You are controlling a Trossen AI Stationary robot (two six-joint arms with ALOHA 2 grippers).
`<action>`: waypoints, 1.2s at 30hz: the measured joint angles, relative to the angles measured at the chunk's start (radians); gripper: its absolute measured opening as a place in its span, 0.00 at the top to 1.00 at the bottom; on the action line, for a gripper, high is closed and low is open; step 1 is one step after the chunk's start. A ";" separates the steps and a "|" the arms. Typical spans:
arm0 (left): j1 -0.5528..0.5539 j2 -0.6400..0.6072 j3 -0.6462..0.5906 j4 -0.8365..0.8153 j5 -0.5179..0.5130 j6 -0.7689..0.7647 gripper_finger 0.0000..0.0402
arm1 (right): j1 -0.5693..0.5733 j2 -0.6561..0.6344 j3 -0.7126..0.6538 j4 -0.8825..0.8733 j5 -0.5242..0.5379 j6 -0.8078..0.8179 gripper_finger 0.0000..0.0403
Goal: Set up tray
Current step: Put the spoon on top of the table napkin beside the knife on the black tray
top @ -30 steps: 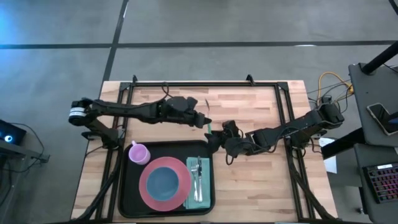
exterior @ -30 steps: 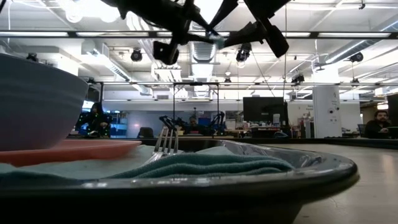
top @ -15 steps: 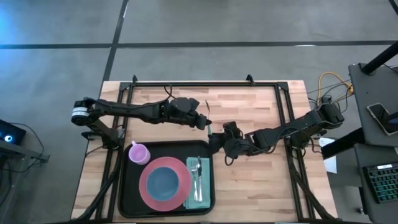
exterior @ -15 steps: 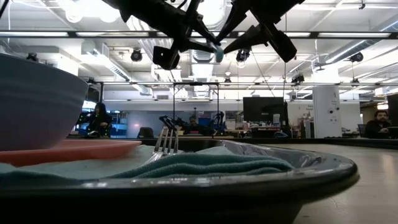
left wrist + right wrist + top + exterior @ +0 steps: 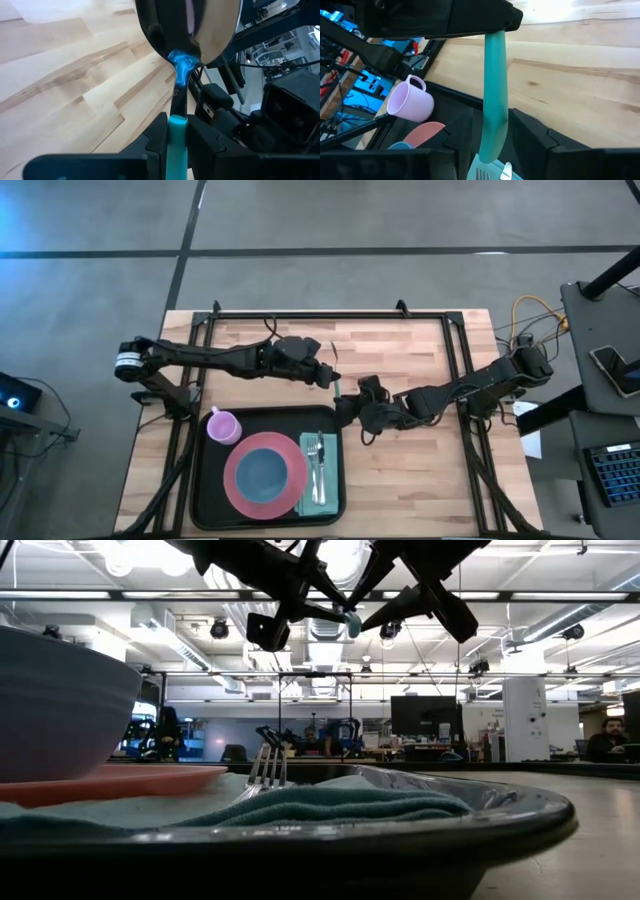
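while little has shifted since half a second ago:
left gripper (image 5: 333, 379): pinching teal spoon (image 5: 493, 100)
right gripper (image 5: 346, 409): spread around its handle
surface: wooden table (image 5: 400, 350), black tray (image 5: 200, 480)
room: person (image 5: 165, 730) has moved

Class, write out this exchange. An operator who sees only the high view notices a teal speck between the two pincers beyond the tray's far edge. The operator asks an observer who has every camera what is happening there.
Operator: What is the teal thing?
Observer: A spoon. The left wrist view shows its shiny metal bowl beyond the teal handle.
Operator: Which pincer has it?
Observer: The left pincer is shut on the handle. In the right wrist view, the right pincer has a finger on each side of the handle and looks open.
Operator: How high is it?
Observer: In the low view, both pincers hang well above the tray, and the spoon touches nothing below.
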 joint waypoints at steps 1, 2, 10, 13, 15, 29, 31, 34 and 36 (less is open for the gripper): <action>-0.002 0.000 0.002 0.001 0.000 -0.002 0.91 | 0.000 0.000 0.000 -0.004 0.000 -0.001 0.69; -0.005 0.000 0.003 0.001 0.000 -0.003 0.91 | 0.000 0.000 0.000 -0.012 0.001 0.003 0.69; -0.033 0.000 0.005 0.002 -0.024 -0.002 0.91 | 0.000 0.000 0.000 -0.059 -0.009 0.044 0.72; -0.035 0.000 0.005 0.001 -0.026 -0.002 0.91 | 0.000 0.000 0.000 -0.059 -0.016 0.047 0.75; -0.035 0.000 0.005 0.002 -0.026 -0.002 0.91 | 0.000 0.000 0.000 -0.059 -0.016 0.049 0.77; -0.039 0.000 0.004 0.003 -0.042 -0.001 0.85 | 0.000 0.000 0.000 -0.037 -0.025 0.070 0.93; -0.039 0.000 0.004 0.005 -0.043 -0.001 0.84 | 0.000 0.000 0.000 -0.037 -0.022 0.071 0.94; -0.039 0.000 0.004 0.003 -0.042 0.000 0.83 | 0.000 0.000 0.000 -0.037 -0.020 0.073 0.94; -0.039 -0.003 0.004 -0.002 -0.031 0.009 0.83 | 0.000 0.000 0.000 -0.042 -0.017 0.090 0.95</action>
